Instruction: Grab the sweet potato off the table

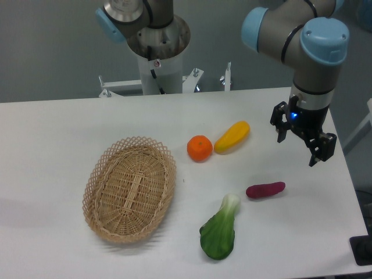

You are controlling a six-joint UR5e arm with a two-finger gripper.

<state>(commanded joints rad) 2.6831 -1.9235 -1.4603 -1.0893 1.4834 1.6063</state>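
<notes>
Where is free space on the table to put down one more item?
Free: the table left of the basket, and its far strip behind the orange. Crowded: between orange, yellow vegetable, sweet potato and bok choy.

magenta sweet potato (265,190), white table (58,151) — tan woven basket (129,189)

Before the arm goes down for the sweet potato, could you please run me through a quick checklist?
1. Sweet potato in plain view on the table: ok.
2. Gripper open and empty: ok.
3. Gripper directly above the sweet potato: not ok, it hangs up and to the right in the image.
4. Bok choy apart from the sweet potato: ok.
5. Fingers set across its long axis: cannot tell.
</notes>
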